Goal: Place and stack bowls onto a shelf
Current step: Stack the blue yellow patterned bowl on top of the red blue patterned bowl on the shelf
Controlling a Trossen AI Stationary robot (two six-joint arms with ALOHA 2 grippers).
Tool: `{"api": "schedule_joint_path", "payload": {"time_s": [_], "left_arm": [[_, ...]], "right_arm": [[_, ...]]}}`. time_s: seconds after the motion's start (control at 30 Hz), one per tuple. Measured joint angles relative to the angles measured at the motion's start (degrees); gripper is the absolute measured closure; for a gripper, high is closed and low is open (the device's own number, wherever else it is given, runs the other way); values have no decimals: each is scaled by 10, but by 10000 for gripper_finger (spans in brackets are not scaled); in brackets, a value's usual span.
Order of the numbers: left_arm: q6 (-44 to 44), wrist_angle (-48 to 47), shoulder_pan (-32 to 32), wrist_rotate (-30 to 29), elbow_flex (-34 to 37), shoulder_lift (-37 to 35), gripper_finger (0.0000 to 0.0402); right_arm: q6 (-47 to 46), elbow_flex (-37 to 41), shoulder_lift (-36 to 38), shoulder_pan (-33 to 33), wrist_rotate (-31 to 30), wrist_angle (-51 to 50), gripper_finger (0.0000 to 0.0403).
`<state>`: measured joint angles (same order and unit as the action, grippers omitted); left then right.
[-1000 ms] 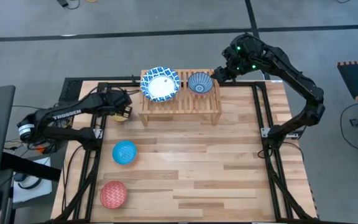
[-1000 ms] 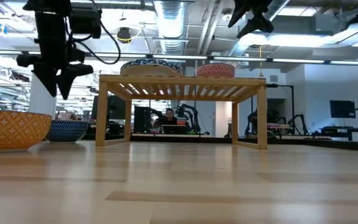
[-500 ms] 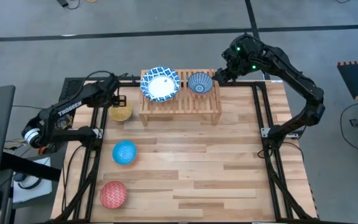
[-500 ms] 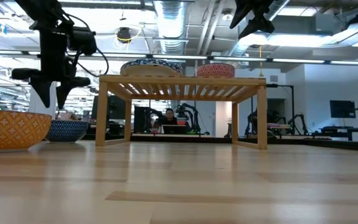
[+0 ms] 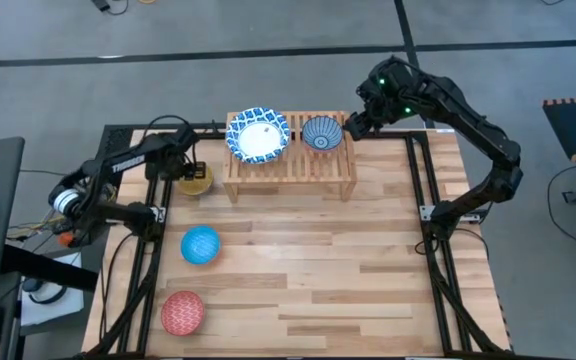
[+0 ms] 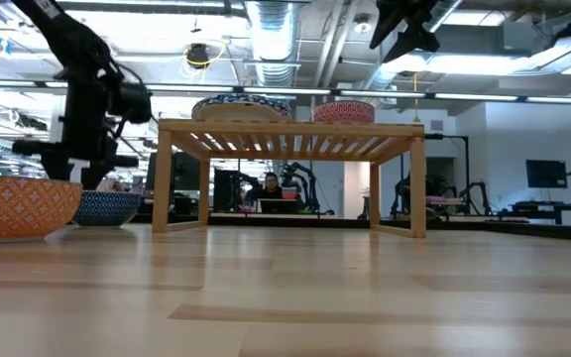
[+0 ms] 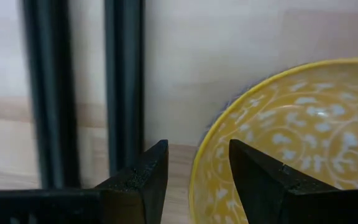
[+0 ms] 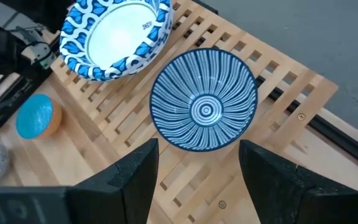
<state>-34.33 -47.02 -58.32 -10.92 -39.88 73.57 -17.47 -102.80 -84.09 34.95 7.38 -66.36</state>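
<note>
- Reaching down at the table's far left corner, the left gripper [image 7: 194, 180] has its fingers spread, straddling the near rim of the yellow bowl [image 5: 195, 181]; nothing is clamped yet.
- The right gripper [image 8: 197, 171] hangs above the shelf [image 5: 290, 165], fingers apart and empty, with the dark blue striped bowl [image 8: 204, 101] just ahead of its fingertips.
- Done so far, judging from the layout: two places on the shelf are filled. The wide white bowl with the blue rim [image 5: 258, 134] sits just beside the striped bowl, on the side away from the right gripper.
- Left to do: the yellow bowl, the light blue bowl [image 5: 201, 244] and the red bowl [image 5: 182, 311] are on the tabletop. The last two lie well apart from either gripper.
- Whether other dishes are stacked under the wide one cannot be told.
</note>
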Motion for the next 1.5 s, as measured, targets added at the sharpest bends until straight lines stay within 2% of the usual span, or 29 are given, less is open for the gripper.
{"api": "schedule_joint_path", "payload": {"time_s": [0.2,0.3,0.43,0.53,0.7,0.83,0.93,1.07,1.27,1.37,1.5], "left_arm": [[12,30,-6,32,10,35,261],[21,32,-6,32,10,41,301],[24,33,-6,40,7,36,377],[23,52,-5,27,8,21,388],[14,1,-6,-11,-1,-45,394],[-8,-15,-6,-42,-19,-127,397],[-18,-21,-2,-39,-27,-200,397],[9,37,37,-39,-45,-298,398],[63,142,135,-82,-66,-408,398],[78,177,189,-118,-78,-429,399],[99,236,258,-154,-87,-415,399]], "right_arm": [[2,0,0,-1,0,-1,155],[2,0,0,-1,0,-1,155],[2,0,0,-1,0,-2,155],[1,0,0,-1,0,-3,155],[1,0,0,-2,0,-11,155],[1,0,0,-7,0,-9,155],[0,0,0,-14,-1,0,155],[-15,0,-6,-38,-4,37,155],[-18,1,-15,-93,-10,122,155],[-17,1,-14,-125,-26,181,155],[-8,0,-14,-168,-57,267,155]]}}
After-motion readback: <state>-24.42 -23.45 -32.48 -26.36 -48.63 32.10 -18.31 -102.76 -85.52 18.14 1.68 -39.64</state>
